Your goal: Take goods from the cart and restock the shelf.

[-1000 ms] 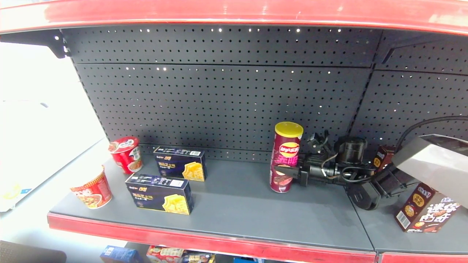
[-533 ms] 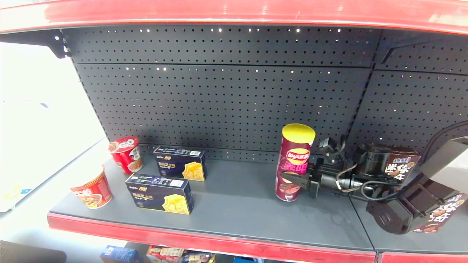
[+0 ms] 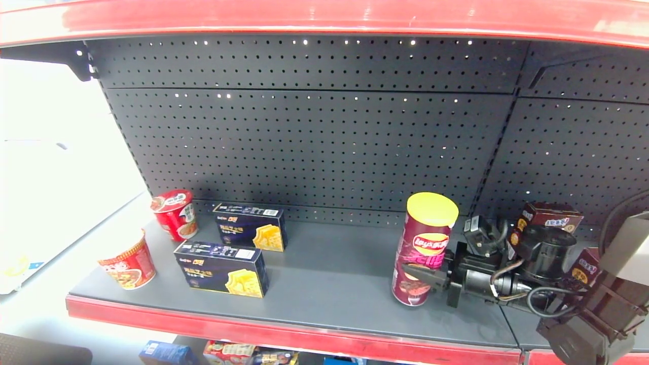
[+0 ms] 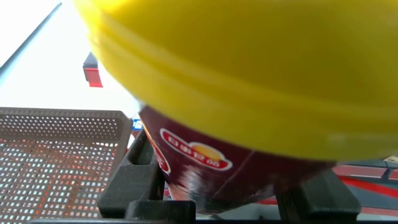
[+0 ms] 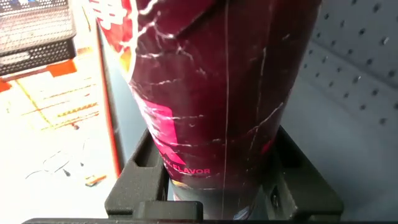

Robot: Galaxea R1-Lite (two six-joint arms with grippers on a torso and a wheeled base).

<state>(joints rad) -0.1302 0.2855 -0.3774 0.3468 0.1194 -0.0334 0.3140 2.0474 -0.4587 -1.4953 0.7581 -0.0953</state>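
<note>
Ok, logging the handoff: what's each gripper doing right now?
Left gripper: closed on a yellow-lidded chips can.
Right gripper: closed on a second chips can, held tilted.

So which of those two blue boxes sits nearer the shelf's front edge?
The front blue box, next to the front noodle cup; the rear blue box stands behind it, nearer the back panel.

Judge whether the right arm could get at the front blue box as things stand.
Probably not yet: the right gripper is shut on the chips can. Open shelf lies between it and the front blue box, so only the full grip hinders.
</note>
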